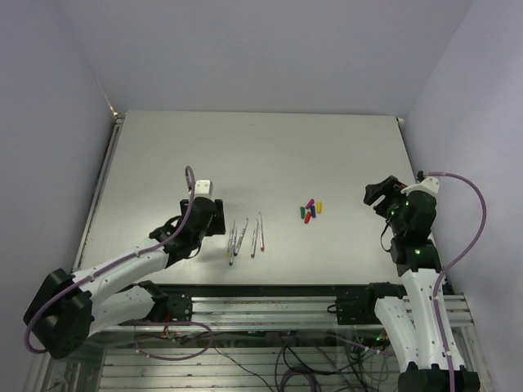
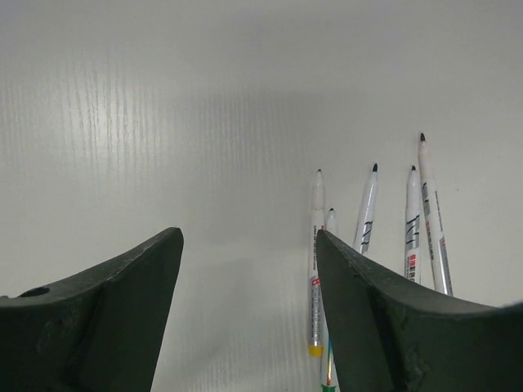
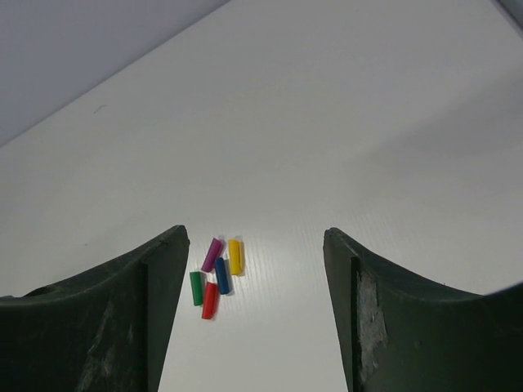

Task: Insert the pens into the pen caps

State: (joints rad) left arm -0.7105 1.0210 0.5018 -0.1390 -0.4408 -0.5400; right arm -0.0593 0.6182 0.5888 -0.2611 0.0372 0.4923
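As both hover agape | left gripper (image 2: 249,253) beside pens (image 2: 366,214) | right gripper (image 3: 255,245) near caps (image 3: 221,276)

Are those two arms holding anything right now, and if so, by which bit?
Nothing is held. The left arm has its jaws open beside the pens; the right arm has its jaws open too, short of the caps.

On my table (image 1: 270,147): pens (image 1: 245,237) and caps (image 1: 310,211)
I see the pens side by side at left, the caps bunched at right.
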